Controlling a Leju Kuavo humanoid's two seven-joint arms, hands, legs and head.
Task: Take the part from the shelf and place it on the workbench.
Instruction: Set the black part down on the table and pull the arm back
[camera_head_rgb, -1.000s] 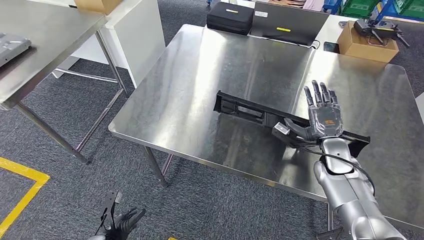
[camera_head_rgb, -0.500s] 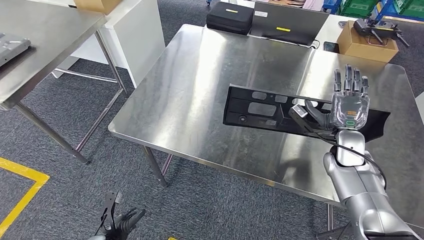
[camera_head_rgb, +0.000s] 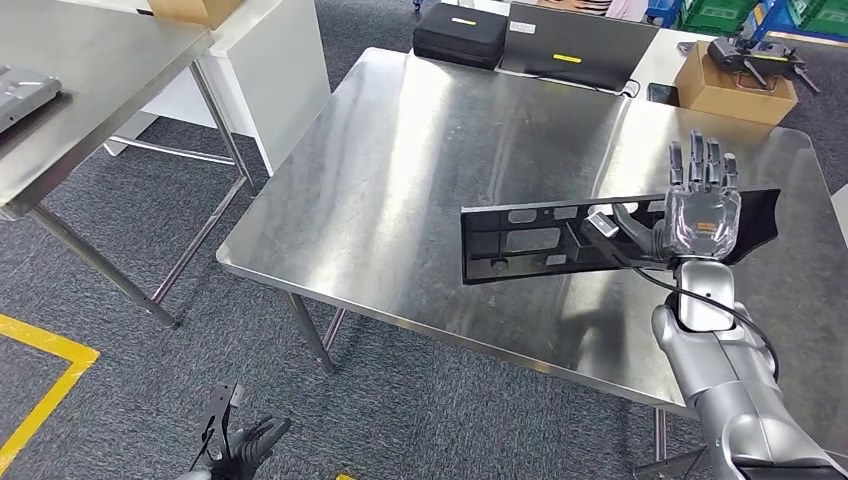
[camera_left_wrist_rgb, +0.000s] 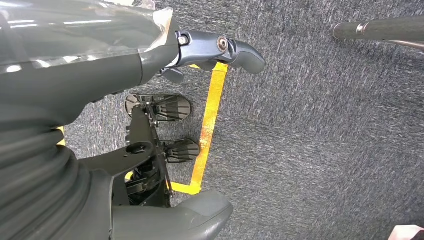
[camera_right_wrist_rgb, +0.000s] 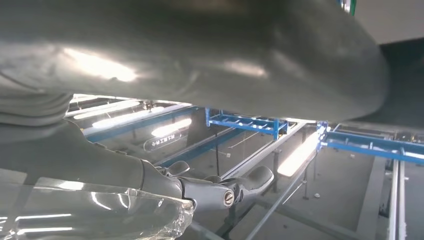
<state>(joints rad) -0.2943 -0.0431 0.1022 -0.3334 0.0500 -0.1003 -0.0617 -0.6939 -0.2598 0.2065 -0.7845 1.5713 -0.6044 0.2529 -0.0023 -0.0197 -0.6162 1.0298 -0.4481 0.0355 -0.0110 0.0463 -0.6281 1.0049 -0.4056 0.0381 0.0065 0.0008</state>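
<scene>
Head view: A long black part (camera_head_rgb: 540, 238) is seen over the right half of the steel table (camera_head_rgb: 400, 170), tilted up on its long edge with its slotted face turned toward the near side. The right hand (camera_head_rgb: 690, 215) is placed at the part's right portion, thumb on the near face, fingers (camera_head_rgb: 700, 160) extended upward behind it; the part is held between them. Whether the lower edge touches the table cannot be told. At the far edge a black case (camera_head_rgb: 460, 35), a laptop (camera_head_rgb: 575, 45) and a cardboard box (camera_head_rgb: 730, 85) are noted. A second steel table (camera_head_rgb: 80, 90) stands at the left. The left hand (camera_head_rgb: 245, 445) hangs low at the near left, above grey carpet (camera_head_rgb: 150, 380), fingers loosely curled with nothing in them.

Left wrist view: The left hand (camera_left_wrist_rgb: 150, 120) is recorded above carpet and yellow floor tape (camera_left_wrist_rgb: 207, 125); nothing is grasped.

Right wrist view: The right hand (camera_right_wrist_rgb: 165, 185) is seen from close behind, its thumb (camera_right_wrist_rgb: 250, 180) extended. Blue racking (camera_right_wrist_rgb: 300, 132) is noted beyond.
</scene>
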